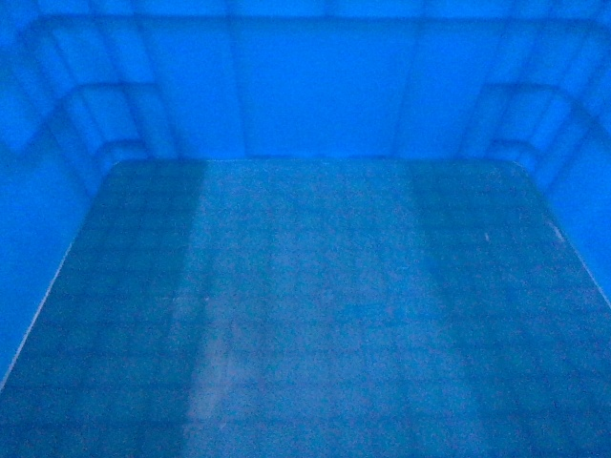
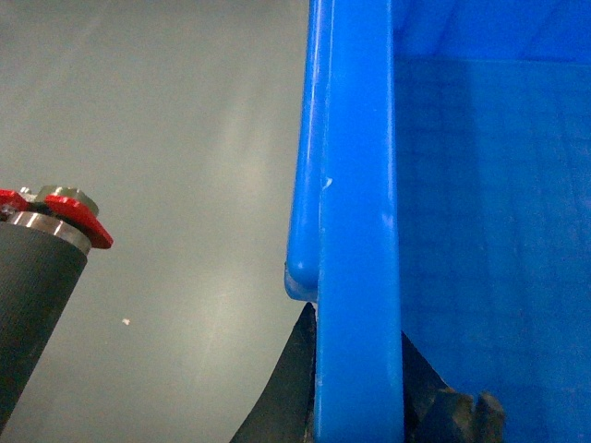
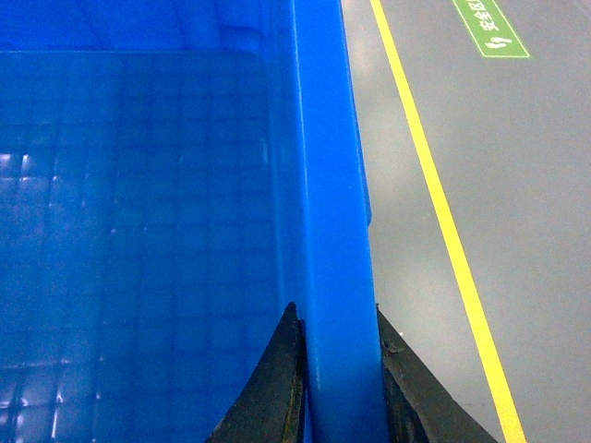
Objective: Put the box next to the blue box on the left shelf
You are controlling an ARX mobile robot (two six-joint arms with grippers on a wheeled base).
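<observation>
Both grippers are clamped on the box [image 1: 315,286]: the left gripper [image 2: 358,388] has its jaws pinched on the box's left rim, one finger outside and one inside the wall, and the right gripper [image 3: 340,378] is closed the same way on the right rim. The box is thus held between the two arms, above the grey floor [image 2: 185,138], and its scuffed, gridded bottom fills the head view.

The carrying step is judged to be in hand; placement is not yet done. Neither the left shelf nor the blue box already there is shown in any view, so how far the shelf lies cannot be told. For the next move, the load must be kept level and both grips kept even while the base is brought to the shelf, then the box is to be set down just beside its neighbour.

A black roller with a red cap [image 2: 46,240] is seen near the left rim. A yellow line [image 3: 443,212] and a green floor sign [image 3: 489,28] are passed on the right. Forward sight is blocked by the box itself, which is judged the main hindrance.
</observation>
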